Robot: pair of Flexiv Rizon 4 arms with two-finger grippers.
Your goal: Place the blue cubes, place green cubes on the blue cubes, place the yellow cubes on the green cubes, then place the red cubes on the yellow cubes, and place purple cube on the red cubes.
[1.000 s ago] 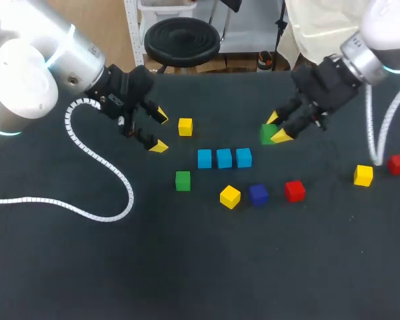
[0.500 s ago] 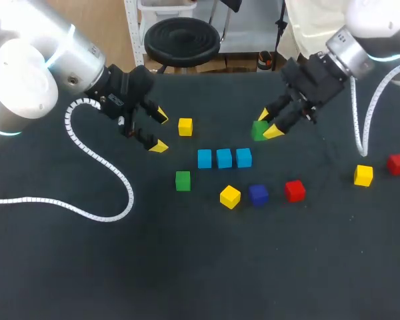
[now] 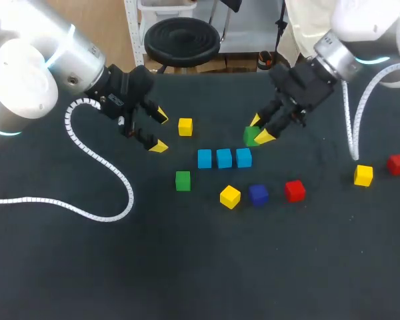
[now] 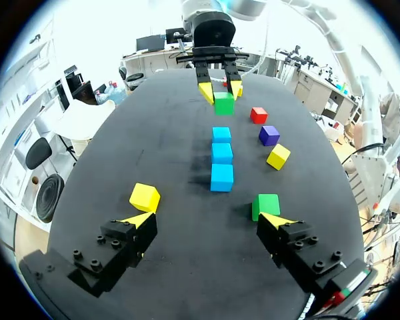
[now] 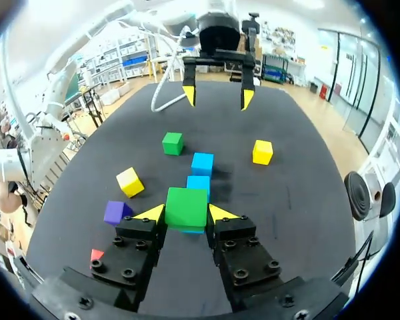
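Cubes are scattered over a dark table [image 3: 87,267]. Three blue cubes [image 3: 225,159] are lined up side by side in a row at the middle, running left to right.

The right claw [image 3: 260,129] is pinched on a green cube [image 3: 250,138], with one yellow tip pressed to each of two opposite faces (this is seen most plainly in the right wrist view, where the block fills the gap between the tips). The held block is placed just to the far side of the row's right end. In the right wrist view a sliver of blue is seen under it, and the other two blue blocks are seen ahead of it.

The left claw [image 3: 160,131] is spread wide and nothing is held in it. It is placed to the left of the row, well apart from the right claw. A yellow cube [image 3: 185,127] is found near it, to its right and on the far side of the row.

A second green cube [image 3: 183,181] is set on the near side of the row's left end. Further right along the near side, a second yellow cube [image 3: 230,197], a purple cube [image 3: 258,194] and a red cube [image 3: 294,191] are laid in a loose line. A third yellow cube [image 3: 363,175] and a second red cube [image 3: 398,164] are found near each other at the far right of the table.
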